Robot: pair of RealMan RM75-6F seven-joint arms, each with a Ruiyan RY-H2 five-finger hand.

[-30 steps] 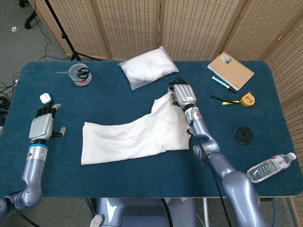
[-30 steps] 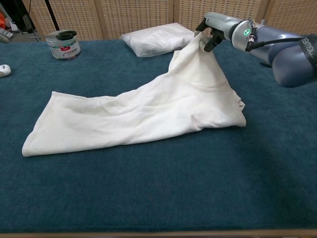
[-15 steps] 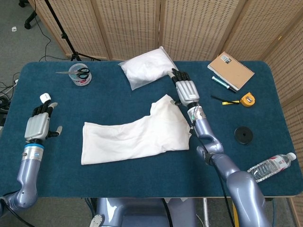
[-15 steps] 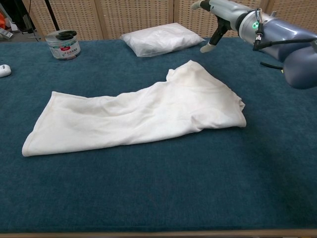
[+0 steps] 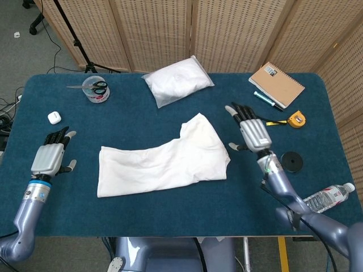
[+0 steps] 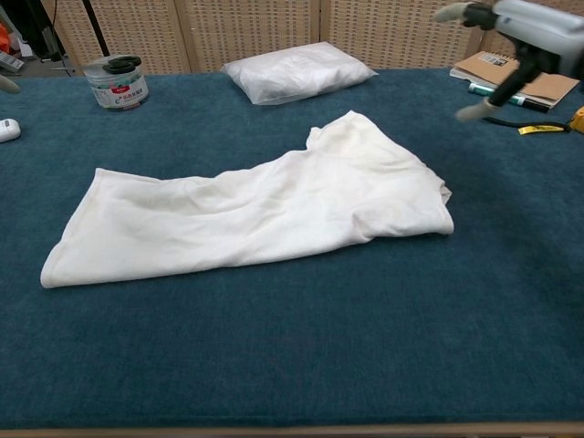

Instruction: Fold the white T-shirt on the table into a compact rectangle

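shirt: white T-shirt lies mid-table on the blue cloth, part folded into a long crooked band; narrow peak toward 1 o'clock, wide end toward 8 o'clock.
state: not yet a rectangle, edges uneven, rumpled lump at the 3 o'clock corner.
handling: looks light, limp, no stiffness; will sag and drag on the cloth, layers may slip apart. Best pinched at corners or hem through all layers, i.e. the 8 o'clock end corners or the peak.
right hand: at 3 o'clock of shirt, clear of it, fingers spread, empty.
left hand: at 9 o'clock, well apart, holds nothing, fingers loosely apart.
around: bagged pillow at 12 o'clock; jar at 11; notebook, tape measure at 2; bottle at 4.
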